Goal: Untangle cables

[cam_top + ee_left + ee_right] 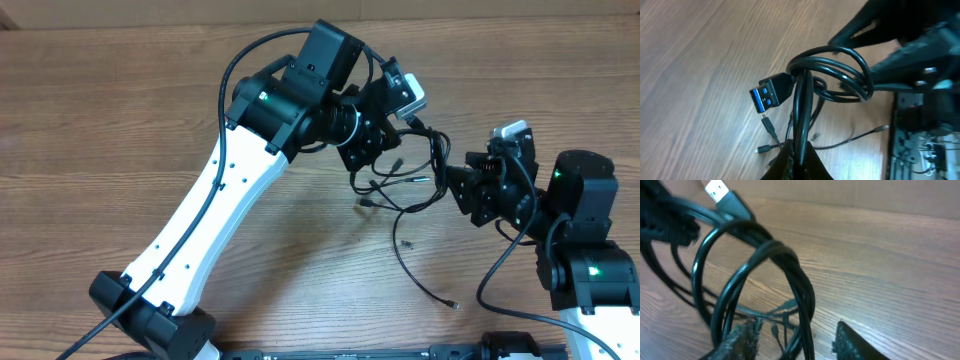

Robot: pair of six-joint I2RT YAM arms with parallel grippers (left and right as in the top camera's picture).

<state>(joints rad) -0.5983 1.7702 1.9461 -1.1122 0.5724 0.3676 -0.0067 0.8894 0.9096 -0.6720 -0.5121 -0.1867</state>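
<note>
**Item: cables** (801,110). Thin black cords, several strands bunched into one tangle.

- **Place:** the middle right of the worktop (120,120), strung between the two claws, raised off the surface.
- **Long axis, overhead view:** runs roughly from 12 o'clock to 6 o'clock, between the two claws.
- **Loose strand** (405,262): trails off toward 5 o'clock and hangs in the air above the wood, ending in a small plug.
- **Left wrist view:** the bundle rises from 6 o'clock toward 12, then loops over toward 3 o'clock.
- **USB plug** (767,96): blue-tongued, juts from the top of the bundle with its metal mouth pointing to 8 o'clock. Smaller plug ends hang in the air below it.
- **Right wrist view:** the strands form tall arches, with the same plug at 11 o'clock.

**Left claw** (795,161): fingers together, clamped on the lower end of the bundle.

**Right claw** (797,341): fingers apart. The bundle passes between them, and a gap shows on the 3 o'clock side.

**Worktop:** brown wood grain.
</note>
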